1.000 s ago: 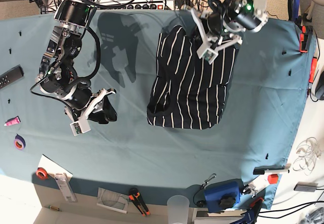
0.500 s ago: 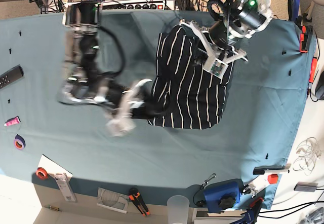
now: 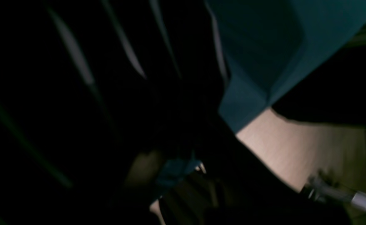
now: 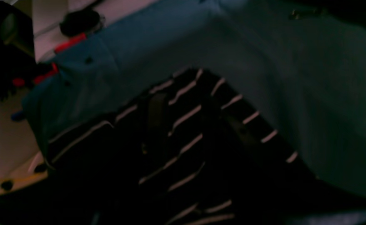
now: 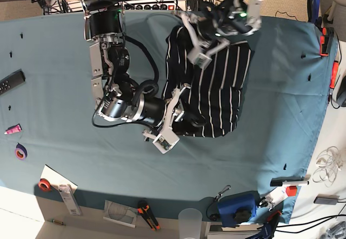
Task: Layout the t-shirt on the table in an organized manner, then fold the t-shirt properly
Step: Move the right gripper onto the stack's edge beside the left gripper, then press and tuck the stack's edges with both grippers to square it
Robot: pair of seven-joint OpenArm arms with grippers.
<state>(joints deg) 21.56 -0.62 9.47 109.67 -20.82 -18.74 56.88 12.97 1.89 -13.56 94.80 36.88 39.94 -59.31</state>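
The t-shirt point(image 5: 211, 87) lies bunched on the table point(image 5: 281, 87), a little toward 1 o'clock from the middle of the blue cloth in the base view. Its long axis runs from about 12 to 6 o'clock, slightly tilted, and its white stripes follow that same line. The upper end, near the far edge of the table, is narrower and rumpled; the lower end is broader and ends in a fairly straight edge.

The left gripper point(image 5: 201, 52) is at the shirt's 11 o'clock corner, right on the fabric. Its jaws are pressed together; the left wrist view is nearly black with striped cloth point(image 3: 107, 62) filling it up close, but whether any fabric is pinched cannot be told.

The right gripper point(image 5: 172, 121) reaches in from 9 o'clock and sits at the shirt's lower left corner, at about 7 o'clock on the garment. Its jaws stand partly spread, one finger over the dark fabric; whether they hold cloth cannot be told. Its wrist view looks down along the striped cloth point(image 4: 176, 131) with the table cover point(image 4: 311, 93) beyond.
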